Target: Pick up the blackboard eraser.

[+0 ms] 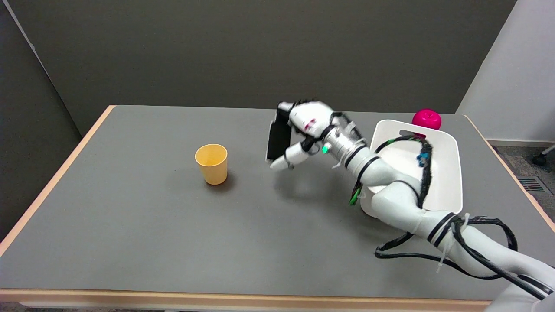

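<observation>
The right hand (303,130) sits a little above the middle of the frame, raised off the grey tabletop (130,225), its shadow lying on the surface below it. Its fingers (288,160) are curled around the blackboard eraser (277,138), a flat black block held upright and slightly tilted, with the thumb under its lower end and the other fingers over its top edge. The eraser is clear of the tabletop.

Left of the hand, well apart from it, an orange cup (211,163) stands upright with its mouth open; nothing shows inside it. At the right of the frame a white bin (446,173) rests on the tabletop, partly covered by the arm and its black cables; the part of its inside that shows is bare. A pink ball-like object (426,118) lies just behind the bin's far rim, outside it.
</observation>
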